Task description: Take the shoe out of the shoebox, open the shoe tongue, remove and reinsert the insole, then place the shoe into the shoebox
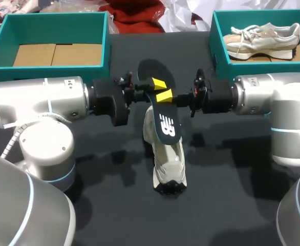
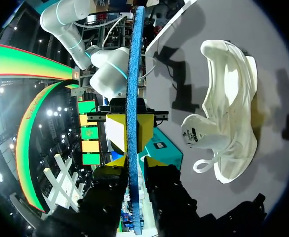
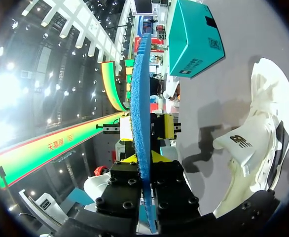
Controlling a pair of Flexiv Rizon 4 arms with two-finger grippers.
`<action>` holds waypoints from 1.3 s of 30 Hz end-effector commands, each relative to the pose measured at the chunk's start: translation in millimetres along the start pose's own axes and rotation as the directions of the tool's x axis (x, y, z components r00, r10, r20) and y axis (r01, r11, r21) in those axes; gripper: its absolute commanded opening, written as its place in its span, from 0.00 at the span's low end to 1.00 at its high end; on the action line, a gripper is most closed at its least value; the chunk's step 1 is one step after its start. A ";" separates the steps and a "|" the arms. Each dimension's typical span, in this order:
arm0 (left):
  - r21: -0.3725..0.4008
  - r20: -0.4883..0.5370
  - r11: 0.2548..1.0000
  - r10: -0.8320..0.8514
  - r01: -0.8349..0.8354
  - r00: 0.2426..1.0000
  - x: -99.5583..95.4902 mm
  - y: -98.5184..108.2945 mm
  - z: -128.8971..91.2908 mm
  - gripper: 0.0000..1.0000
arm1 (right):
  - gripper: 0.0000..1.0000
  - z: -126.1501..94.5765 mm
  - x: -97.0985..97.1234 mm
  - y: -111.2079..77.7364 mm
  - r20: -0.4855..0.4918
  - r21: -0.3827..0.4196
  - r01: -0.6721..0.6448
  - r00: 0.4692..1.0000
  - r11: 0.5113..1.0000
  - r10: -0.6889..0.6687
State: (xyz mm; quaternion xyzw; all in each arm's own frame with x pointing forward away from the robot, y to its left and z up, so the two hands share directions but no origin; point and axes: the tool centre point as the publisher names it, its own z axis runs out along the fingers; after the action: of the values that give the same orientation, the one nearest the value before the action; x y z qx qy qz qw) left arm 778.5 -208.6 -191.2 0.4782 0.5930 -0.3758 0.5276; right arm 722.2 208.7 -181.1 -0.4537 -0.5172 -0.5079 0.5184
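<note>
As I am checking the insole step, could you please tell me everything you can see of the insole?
The insole is out of the white shoe, held in the air above it. Its upper face is dark with a white logo; its edge looks like blue foam. It is thin, with a rounded end. The left gripper and the right gripper each pinch it near its middle, from opposite sides.

Insole [image 1: 160, 105]: held between left pincer [image 1: 151, 88] and right pincer [image 1: 171, 97], above shoe [image 1: 166, 154].
Shoe: on surface [image 1: 232, 169], centre.
Left shoebox [image 1: 47, 21]: rear left.
Right shoebox [image 1: 217, 38]: rear right, second shoe [image 1: 262, 37] inside.
</note>
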 end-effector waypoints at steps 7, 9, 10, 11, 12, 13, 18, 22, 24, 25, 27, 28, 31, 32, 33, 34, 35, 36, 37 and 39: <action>-0.006 0.001 1.000 0.007 -0.007 1.000 1.7 -2.3 -0.7 0.00 | 0.66 -0.3 -2.7 -2.3 -0.003 0.007 -0.013 1.000 1.000 0.013; -0.005 0.001 1.000 0.006 -0.006 1.000 1.2 -3.7 -5.9 0.00 | 1.00 -6.4 -3.8 -3.5 0.001 0.003 -0.010 1.000 1.000 0.010; -0.004 0.000 1.000 0.006 -0.006 1.000 1.1 -4.5 -8.6 0.00 | 1.00 -12.1 -4.0 -4.4 0.003 0.001 -0.003 1.000 1.000 0.003; -0.004 -0.001 1.000 0.006 -0.006 1.000 1.3 -5.0 -10.6 0.00 | 1.00 -16.0 -4.2 -4.8 0.004 -0.003 0.002 1.000 1.000 -0.002; -0.003 -0.005 1.000 0.004 -0.004 1.000 1.6 -5.4 -15.6 0.00 | 1.00 -23.8 -3.9 -6.1 0.009 -0.012 0.011 1.000 1.000 -0.010; 0.001 -0.004 1.000 -0.006 0.006 1.000 1.6 -5.4 -19.7 0.00 | 1.00 -29.0 -2.7 -7.5 0.011 -0.011 0.022 1.000 1.000 -0.022; 0.005 -0.004 1.000 -0.020 0.020 1.000 0.9 -8.7 -39.8 0.00 | 1.00 -44.4 -1.8 -11.4 0.033 0.040 0.067 0.997 0.997 -0.069; -0.008 -0.003 0.999 -0.031 0.031 1.000 -1.2 -13.0 -57.1 0.00 | 1.00 -44.4 -1.8 -11.4 0.033 0.040 0.067 0.997 0.997 -0.069; -0.008 -0.001 0.999 -0.036 0.036 0.999 -2.4 -17.6 -64.8 0.00 | 1.00 -44.4 -1.8 -11.4 0.033 0.040 0.067 0.997 0.997 -0.069; -0.003 -0.003 0.999 -0.043 0.043 0.999 -2.7 -20.7 -68.3 0.00 | 1.00 -44.4 -1.8 -11.4 0.033 0.040 0.067 0.997 0.997 -0.069; 0.013 -0.012 0.998 -0.059 0.059 0.998 -2.8 -26.1 -73.6 0.00 | 1.00 -44.4 -1.8 -11.4 0.033 0.040 0.067 0.997 0.997 -0.069; 0.027 -0.020 0.997 -0.073 0.074 0.997 -2.9 -28.7 -75.9 0.00 | 1.00 -44.4 -1.4 -13.6 0.052 0.079 0.118 0.991 0.990 -0.122; 0.055 -0.039 0.991 -0.124 0.126 0.992 -3.7 -36.0 -82.6 0.00 | 1.00 -55.8 4.9 -23.3 0.134 0.207 0.304 0.933 0.930 -0.335; 0.066 -0.048 0.987 -0.141 0.144 0.989 -4.6 -38.0 -84.6 0.00 | 1.00 -61.8 5.7 -26.6 0.145 0.249 0.364 0.902 0.898 -0.406; 0.096 -0.058 0.981 -0.162 0.167 0.985 -5.2 -40.4 -86.5 0.00 | 1.00 -66.4 4.9 -31.2 0.135 0.333 0.413 0.869 0.848 -0.476; 0.120 -0.076 0.977 -0.169 0.177 0.983 -5.8 -42.5 -88.4 0.00 | 1.00 -73.0 1.5 -34.7 0.083 0.421 0.421 0.864 0.803 -0.497; 0.149 -0.093 0.976 -0.147 0.160 0.985 -6.2 -44.2 -90.6 0.00 | 1.00 -73.0 1.5 -34.7 0.083 0.421 0.421 0.864 0.803 -0.497; 0.149 -0.093 0.976 -0.147 0.160 0.985 -6.2 -44.2 -90.6 0.00 | 1.00 -73.0 1.5 -34.7 0.083 0.421 0.421 0.864 0.803 -0.497; 0.149 -0.093 0.976 -0.147 0.160 0.985 -6.2 -44.2 -90.6 0.00 | 1.00 -73.0 1.5 -34.7 0.083 0.421 0.421 0.864 0.803 -0.497; 0.149 -0.093 0.976 -0.147 0.160 0.985 -6.2 -44.2 -90.6 0.00 | 1.00 -73.0 1.5 -34.7 0.083 0.421 0.421 0.864 0.803 -0.497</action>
State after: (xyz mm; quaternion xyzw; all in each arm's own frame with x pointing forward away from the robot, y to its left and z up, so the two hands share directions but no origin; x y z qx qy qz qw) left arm 711.4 -151.0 -180.0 0.4774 0.6192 -0.4387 0.4429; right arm 687.7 139.3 -191.6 -0.3316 -0.6735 -0.4986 0.4335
